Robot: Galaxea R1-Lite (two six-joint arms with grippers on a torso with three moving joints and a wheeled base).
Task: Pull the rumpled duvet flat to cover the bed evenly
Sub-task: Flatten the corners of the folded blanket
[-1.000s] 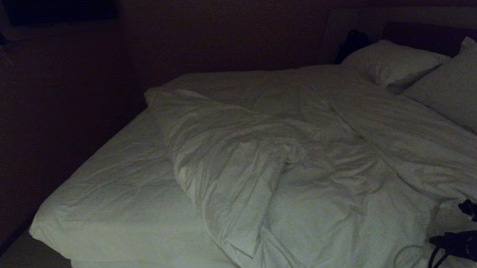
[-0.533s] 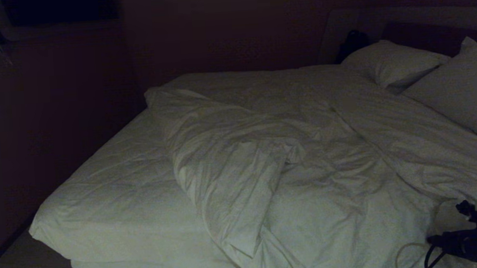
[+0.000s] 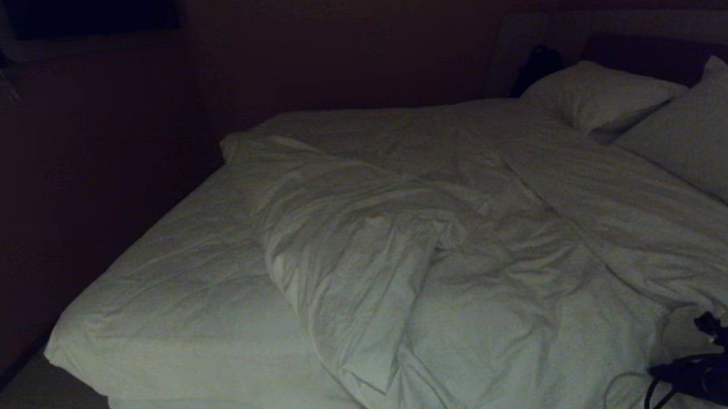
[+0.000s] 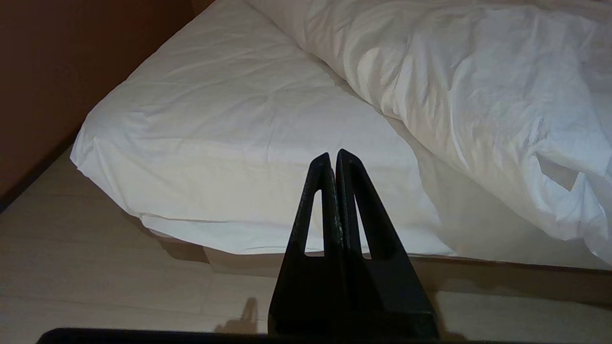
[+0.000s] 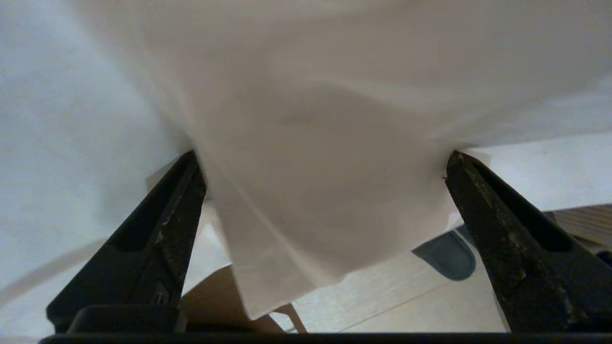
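The duvet [image 3: 442, 250] lies rumpled and bunched over the middle and right of the bed [image 3: 180, 291], whose left part shows bare mattress. My right gripper [image 3: 679, 346] is at the near right edge of the bed, low in the head view. In the right wrist view the right gripper [image 5: 325, 160] is open wide, and a hanging corner of the duvet [image 5: 315, 95] droops between its fingers, which are not closed on it. My left gripper [image 4: 333, 155] is shut and empty, held off the bed's near left corner [image 4: 229, 119]. The duvet's folded edge [image 4: 468, 71] lies beyond it.
Two white pillows [image 3: 597, 95] [image 3: 707, 139] rest against the dark headboard [image 3: 645, 48], with a dark object [image 3: 536, 67] beside it. A dark wall runs along the bed's far left side. Pale floor [image 4: 95, 267] lies before the bed, and a grey-blue object [image 5: 444, 255] sits on it.
My right gripper has sunk slightly toward the bottom edge of the head view. The duvet and the left arm have not moved.
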